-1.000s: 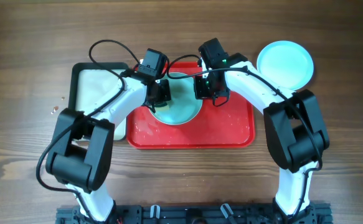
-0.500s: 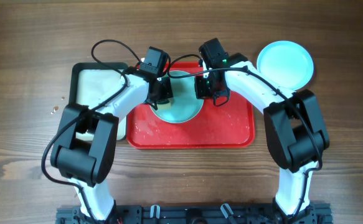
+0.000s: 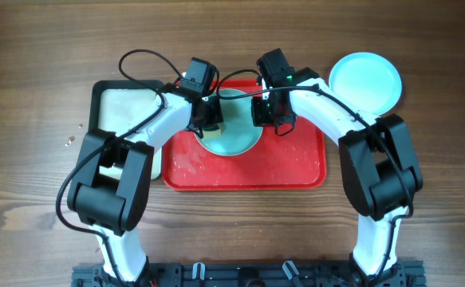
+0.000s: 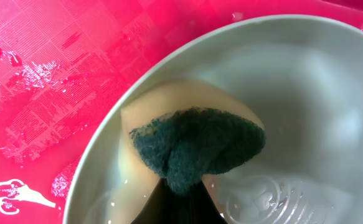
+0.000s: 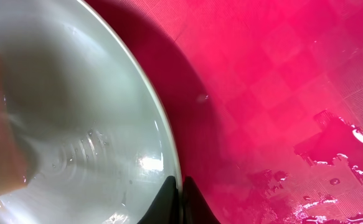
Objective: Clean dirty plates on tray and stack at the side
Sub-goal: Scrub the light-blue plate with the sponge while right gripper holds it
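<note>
A pale blue plate [image 3: 232, 137] lies on the red tray [image 3: 284, 163], at its far middle. My left gripper [image 3: 208, 119] is shut on a yellow sponge with a dark green scouring face [image 4: 193, 146] and presses it into the wet plate [image 4: 318, 112]. My right gripper [image 3: 268, 119] is shut on the plate's right rim [image 5: 169, 155], one finger on each side of it [image 5: 180, 183]. A second pale blue plate [image 3: 365, 82] lies on the table at the far right. No white plate shows.
A black-rimmed tray with a pale inside [image 3: 124, 112] sits left of the red tray. The red tray's floor is wet with suds and droplets [image 5: 330, 149], [image 4: 38, 124]. Small crumbs [image 3: 71, 139] lie on the wood at the left.
My left gripper has shifted the sponge slightly toward the plate's far side. The right gripper holds the rim in the same place.
</note>
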You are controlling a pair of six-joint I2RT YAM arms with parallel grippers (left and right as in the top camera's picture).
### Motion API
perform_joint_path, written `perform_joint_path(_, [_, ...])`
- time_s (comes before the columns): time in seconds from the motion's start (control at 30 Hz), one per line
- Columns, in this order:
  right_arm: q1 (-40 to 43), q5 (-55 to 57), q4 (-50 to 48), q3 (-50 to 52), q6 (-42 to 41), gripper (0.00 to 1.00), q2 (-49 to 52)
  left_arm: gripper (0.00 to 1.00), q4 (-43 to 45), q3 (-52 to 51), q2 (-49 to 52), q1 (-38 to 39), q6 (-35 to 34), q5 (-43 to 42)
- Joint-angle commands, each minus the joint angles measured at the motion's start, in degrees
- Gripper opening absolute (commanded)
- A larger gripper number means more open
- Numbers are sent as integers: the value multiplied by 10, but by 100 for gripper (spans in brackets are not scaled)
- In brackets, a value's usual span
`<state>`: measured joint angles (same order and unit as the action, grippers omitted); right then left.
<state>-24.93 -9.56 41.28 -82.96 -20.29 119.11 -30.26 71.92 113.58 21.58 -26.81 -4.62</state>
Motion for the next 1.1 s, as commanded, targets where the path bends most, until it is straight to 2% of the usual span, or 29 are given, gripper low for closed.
perform_joint_path(0.0, [-6, -14, -1, 1, 8, 5, -5, 4, 1, -26, 62, 3, -25, -56])
perform_joint_path(0.37, [-6, -12, -1, 1, 8, 5, -5, 4, 9, -26, 63, 3, -35, -229])
perform_joint_path(0.47, [-6, -3, -2, 1, 8, 5, -5, 4, 9, -18, 47, -5, -35, -239])
perform_joint_path(0.6, [-6, -3, -2, 1, 8, 5, -5, 4, 8, 4, -31, -23, -30, -239])
perform_joint_path(0.7, [-6, -3, -2, 1, 8, 5, -5, 4, 12, 13, -98, -28, -4, -233])
perform_joint_path(0.83, [-6, -3, -2, 1, 8, 5, -5, 4, 1, 13, -169, -28, 5, -158])
perform_joint_path(1.0, [-6, -3, -3, 1, 8, 5, -5, 4, -56, 12, -161, -28, 25, -56])
perform_joint_path(1.07, [-6, -3, -3, 1, 8, 5, -5, 4, -68, 12, -145, -28, 26, -50])
